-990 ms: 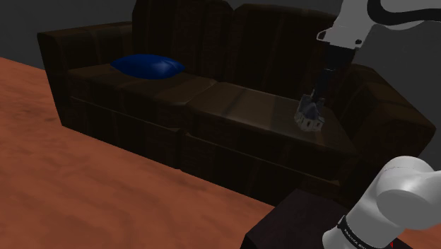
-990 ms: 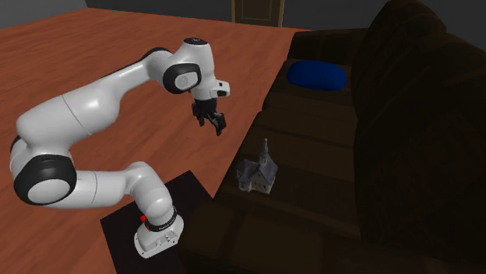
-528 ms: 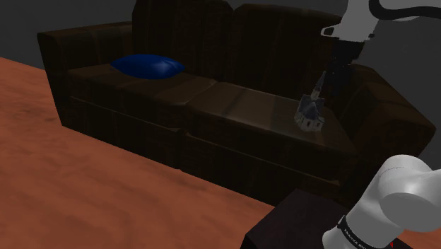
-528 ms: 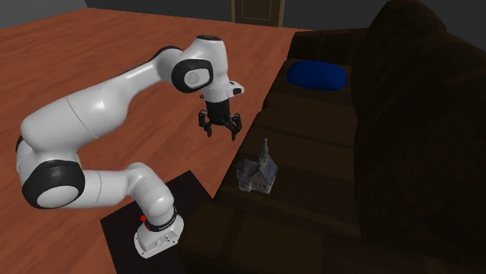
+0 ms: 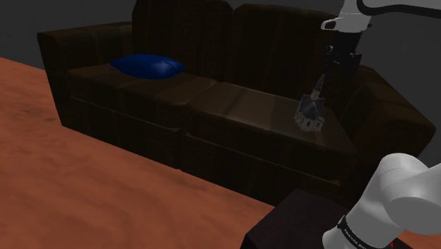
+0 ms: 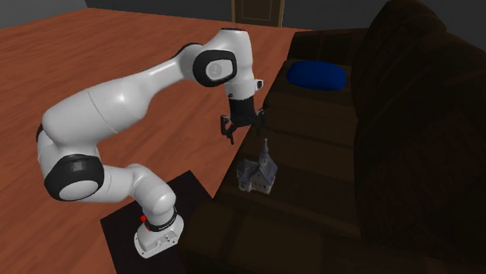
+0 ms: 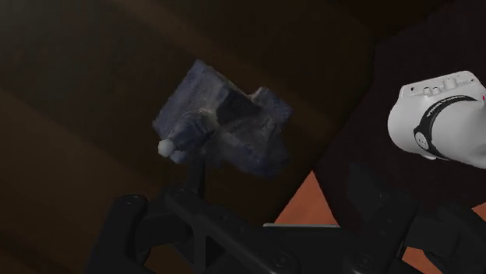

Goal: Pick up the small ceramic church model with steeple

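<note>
Fingers (image 7: 131,226) spread wide with nothing between them, so no grasp yet. The gripper (image 6: 245,128) hangs mid-frame in the second exterior view, above the church model (image 6: 257,173) and a bit to its frame-left, apart from the steeple (image 6: 265,148). In the wrist view the church (image 7: 226,128) sits ahead of the gripper with its steeple tip toward the camera, closer to one finger than centred between the two. The church stands upright on the dark sofa seat (image 5: 233,102) near the front edge. That puts it right of centre in the shoulder view (image 5: 309,113) and low centre in the second exterior view. My read on status: the approach is mostly done, while contact, grasp and lift are all outstanding. What's left looks like centring over the model, descending around the body or steeple, closing, then raising it clear of the seat. Farther back, a blue cushion (image 5: 148,66) lies on the far seat at the shoulder view's upper left, well apart from the church and no obstruction. Beyond that a door (image 6: 257,9) shows at the second exterior view's top edge.
</note>
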Robot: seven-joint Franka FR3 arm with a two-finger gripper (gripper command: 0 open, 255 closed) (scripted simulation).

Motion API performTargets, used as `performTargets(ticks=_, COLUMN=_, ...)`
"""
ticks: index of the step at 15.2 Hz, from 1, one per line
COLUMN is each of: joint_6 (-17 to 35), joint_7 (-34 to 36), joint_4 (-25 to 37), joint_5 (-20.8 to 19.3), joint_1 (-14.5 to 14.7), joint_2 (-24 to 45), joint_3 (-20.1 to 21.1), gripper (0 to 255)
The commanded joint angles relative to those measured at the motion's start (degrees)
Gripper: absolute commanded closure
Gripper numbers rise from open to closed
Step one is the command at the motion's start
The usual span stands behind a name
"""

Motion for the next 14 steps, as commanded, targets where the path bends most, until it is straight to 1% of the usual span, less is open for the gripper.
performTargets(ticks=1, joint_6=0.6, joint_7=-8.6, joint_4=3.5, joint_5=-2.3, joint_1=1.8, joint_2=2.9, joint_3=-2.6, gripper=0)
performTargets(ticks=4, joint_6=2.1, joint_7=-20.3, joint_4=8.9, joint_5=-4.4, joint_1=4.4, joint_2=7.6, joint_3=-6.2, gripper=0)
performTargets(ticks=5, joint_6=2.5, joint_7=-22.7, joint_4=10.0, joint_5=-4.7, joint_1=5.0, joint_2=8.6, joint_3=-6.9, gripper=0)
performTargets(ticks=12, joint_6=7.1, joint_7=-20.7, joint_4=3.0, joint_5=-5.6, joint_1=4.5, joint_2=6.4, joint_3=-7.3, gripper=0)
performTargets(ticks=14, joint_6=7.5, joint_7=-20.5, joint_4=2.4, joint_5=-5.7, joint_1=4.5, joint_2=6.2, joint_3=-7.4, gripper=0)
